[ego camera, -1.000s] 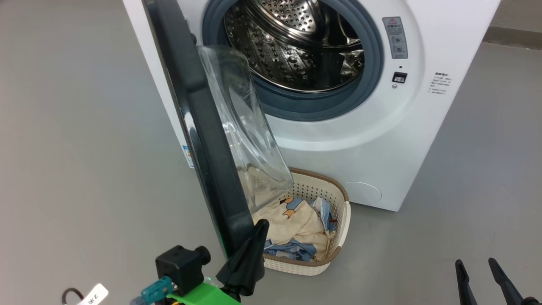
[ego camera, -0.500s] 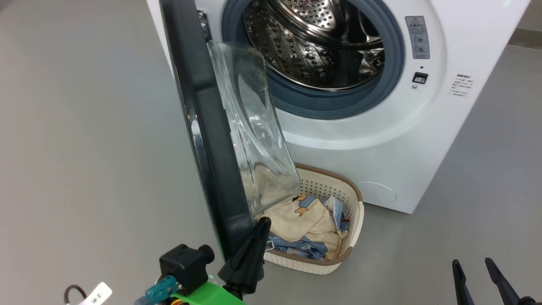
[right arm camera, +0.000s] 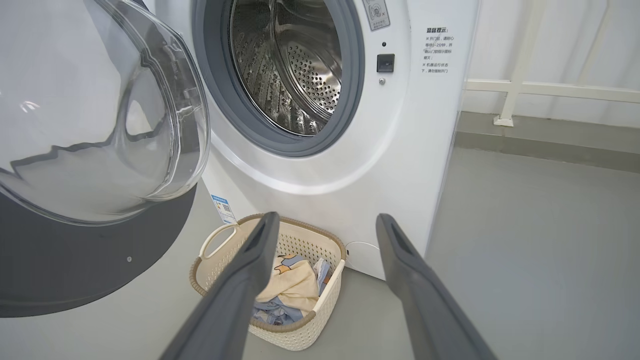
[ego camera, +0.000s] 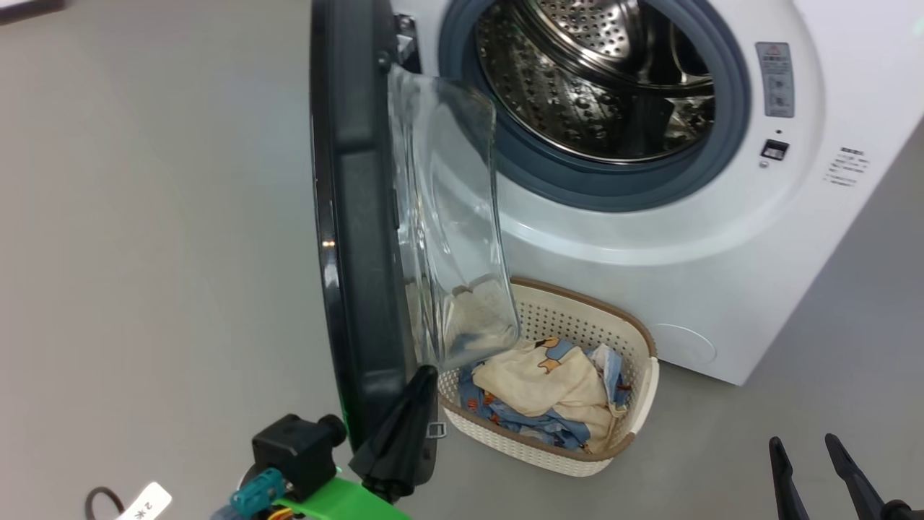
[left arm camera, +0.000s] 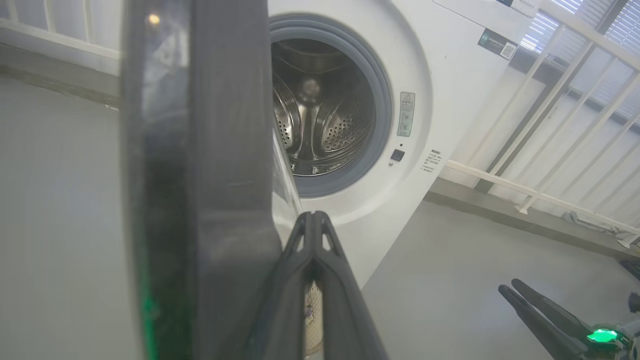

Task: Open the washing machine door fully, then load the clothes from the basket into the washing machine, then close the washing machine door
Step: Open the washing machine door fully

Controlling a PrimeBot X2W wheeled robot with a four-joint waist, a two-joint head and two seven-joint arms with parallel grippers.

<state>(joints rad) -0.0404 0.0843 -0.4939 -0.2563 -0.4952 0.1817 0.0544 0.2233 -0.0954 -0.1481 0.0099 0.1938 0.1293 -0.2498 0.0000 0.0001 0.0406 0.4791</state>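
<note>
Opening unfinished — the washing machine door (ego camera: 361, 253) stands roughly square to the washing machine (ego camera: 722, 289), left hand (ego camera: 424, 375) pinched shut at its lower inner edge, right hand (ego camera: 803, 440) spread wide and empty, clothes (ego camera: 541, 383) in the basket (ego camera: 577, 456) at the machine's foot — loading and closing outstanding.

Grey floor (ego camera: 144, 217), white railing (right arm camera: 550, 90)
</note>
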